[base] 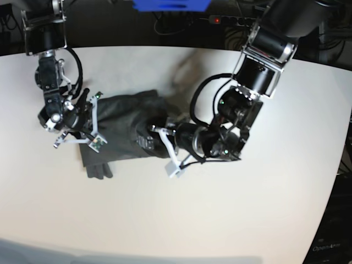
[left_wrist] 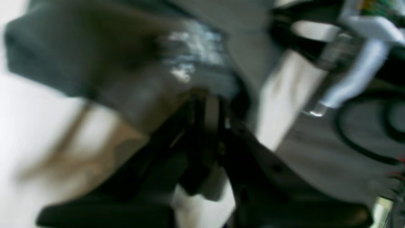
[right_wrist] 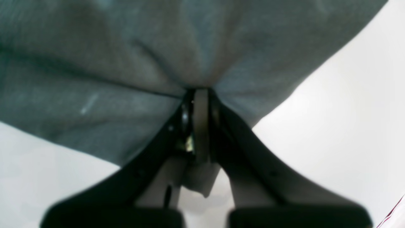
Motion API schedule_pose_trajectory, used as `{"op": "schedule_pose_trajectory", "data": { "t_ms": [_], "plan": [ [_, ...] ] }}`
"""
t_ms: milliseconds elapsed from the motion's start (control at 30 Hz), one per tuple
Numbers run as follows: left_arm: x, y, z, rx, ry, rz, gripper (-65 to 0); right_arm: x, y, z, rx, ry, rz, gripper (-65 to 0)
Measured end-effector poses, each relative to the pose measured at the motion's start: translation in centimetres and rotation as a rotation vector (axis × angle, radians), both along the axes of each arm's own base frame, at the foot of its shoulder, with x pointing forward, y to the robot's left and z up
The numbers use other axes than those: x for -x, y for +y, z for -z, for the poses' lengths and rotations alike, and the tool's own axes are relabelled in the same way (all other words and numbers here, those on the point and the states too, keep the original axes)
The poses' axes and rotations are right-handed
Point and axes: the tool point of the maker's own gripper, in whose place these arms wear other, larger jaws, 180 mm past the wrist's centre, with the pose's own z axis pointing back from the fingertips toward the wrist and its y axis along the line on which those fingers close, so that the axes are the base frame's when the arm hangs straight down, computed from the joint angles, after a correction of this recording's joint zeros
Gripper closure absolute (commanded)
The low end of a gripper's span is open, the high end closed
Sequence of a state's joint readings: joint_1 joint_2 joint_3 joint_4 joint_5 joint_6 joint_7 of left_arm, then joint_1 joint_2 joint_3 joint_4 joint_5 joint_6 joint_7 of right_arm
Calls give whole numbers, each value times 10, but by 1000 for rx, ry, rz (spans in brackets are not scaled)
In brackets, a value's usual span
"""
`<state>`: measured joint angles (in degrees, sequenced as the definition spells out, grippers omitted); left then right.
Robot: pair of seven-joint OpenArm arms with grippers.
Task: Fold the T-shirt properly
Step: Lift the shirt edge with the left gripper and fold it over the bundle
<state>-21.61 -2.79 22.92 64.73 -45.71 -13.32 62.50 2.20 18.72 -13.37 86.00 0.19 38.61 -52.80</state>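
The folding step is in hand: the T-shirt is held bunched at centre-left of the base view, above the table. The right gripper pinches a gathered portion; the left gripper is closed on shirt cloth, though blurred. Next, align the edges, then release. Both arms, crowding the shirt, may obstruct smoothing.

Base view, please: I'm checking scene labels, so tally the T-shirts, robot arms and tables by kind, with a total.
T-shirt: 1
Robot arms: 2 (left arm, right arm)
Table: 1
Total: 4
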Motion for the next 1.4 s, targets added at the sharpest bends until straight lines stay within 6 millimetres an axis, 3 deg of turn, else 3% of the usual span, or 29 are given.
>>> {"op": "schedule_pose_trajectory", "data": {
  "t_ms": [333, 467, 700, 1000, 1133, 1400],
  "plan": [
    [-5, -18, 26, -92, -60, 2, -23, 2, 0, 1, -8, -5, 5, 0],
    [-18, -30, 27, -117, -98, 14, -23, 6, -1, 3, -16, -8, 11, 0],
    [-43, -24, 31, -123, -99, -17, -23, 16, -6, 5, -46, -15, 23, 0],
    [-78, -16, 14, -196, -202, -17, -23, 31, -4, 9, -98, -30, 52, 0],
    [-99, -17, -3, -179, -270, -51, -23, 53, 4, 8, -91, -24, 35, 0],
    [-109, -37, -22, -125, -327, -64, -23, 91, 25, 4, -92, 12, 12, 0]
  ]
}}
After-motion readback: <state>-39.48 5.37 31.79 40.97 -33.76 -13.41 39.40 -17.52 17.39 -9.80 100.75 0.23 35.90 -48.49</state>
